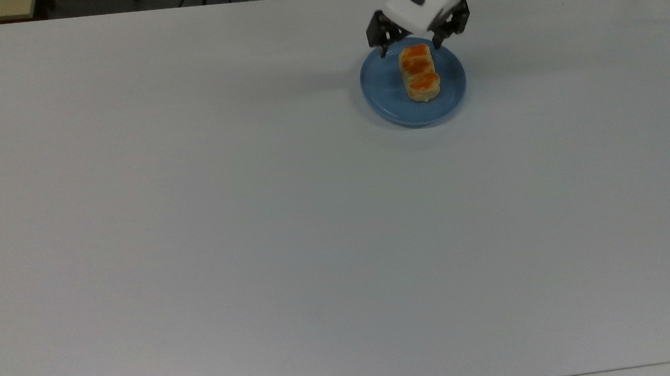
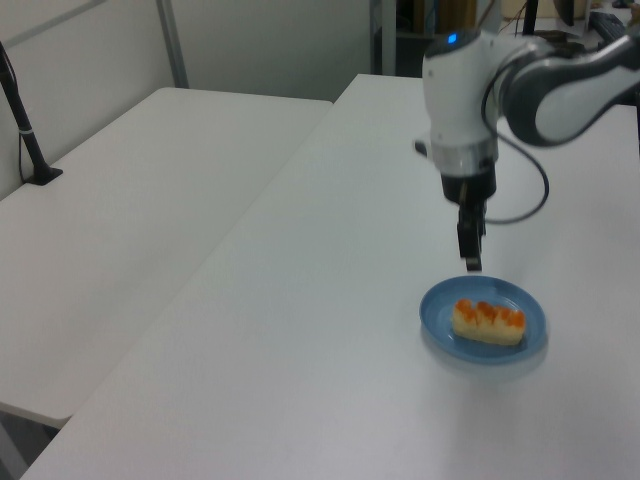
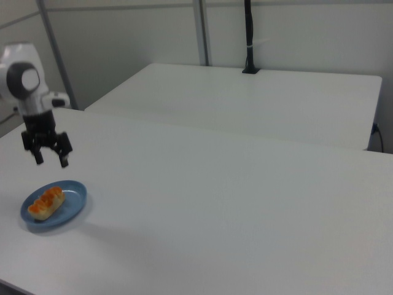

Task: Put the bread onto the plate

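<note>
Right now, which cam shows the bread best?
Top view: the bread lies lengthwise on the plate, its glazed bumps clear from above. The left view shows its long side and orange top; the right view shows it diagonally near the plate's edge.

A broad, plain white worktop [image 1: 254,217] carries a single thing directly on its surface: a round, shallow, light-blue plastic-looking plate [image 1: 388,99] with a raised rim, set near the far edge in the top view

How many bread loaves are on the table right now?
1. The bread lies on the plate, below the open gripper in the top view. Nothing seems hidden.
</note>
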Controlling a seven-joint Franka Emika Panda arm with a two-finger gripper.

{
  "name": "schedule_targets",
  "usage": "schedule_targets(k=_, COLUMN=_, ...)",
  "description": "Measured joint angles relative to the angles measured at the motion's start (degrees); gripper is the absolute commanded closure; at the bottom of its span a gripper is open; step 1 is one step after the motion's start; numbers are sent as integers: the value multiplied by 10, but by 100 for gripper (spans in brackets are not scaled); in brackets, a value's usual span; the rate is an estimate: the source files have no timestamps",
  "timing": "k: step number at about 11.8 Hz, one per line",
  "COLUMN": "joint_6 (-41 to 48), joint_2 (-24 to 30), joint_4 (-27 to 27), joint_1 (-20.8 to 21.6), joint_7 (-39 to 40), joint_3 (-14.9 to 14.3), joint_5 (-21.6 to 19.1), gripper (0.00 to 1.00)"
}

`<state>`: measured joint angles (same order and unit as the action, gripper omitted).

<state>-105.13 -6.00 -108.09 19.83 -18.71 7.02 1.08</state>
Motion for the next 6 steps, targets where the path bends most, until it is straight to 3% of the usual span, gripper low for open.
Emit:
schedule_targets(k=3, joint_6=128, joint_2=72, joint_4=81, joint_1=-107, joint_7=81, joint_3=-4, joint_5=4, gripper=0)
schedule_targets(k=5, joint_6=159, joint_2=83, joint_4=121, joint_1=-191, joint_7=120, joint_3=-14, joint_5=4, gripper=0)
schedule_targets(k=6, joint_6=159, joint_2=80, joint_4=128, joint_1=-210, joint_7=130, joint_3=-30, joint_5=4, gripper=0)
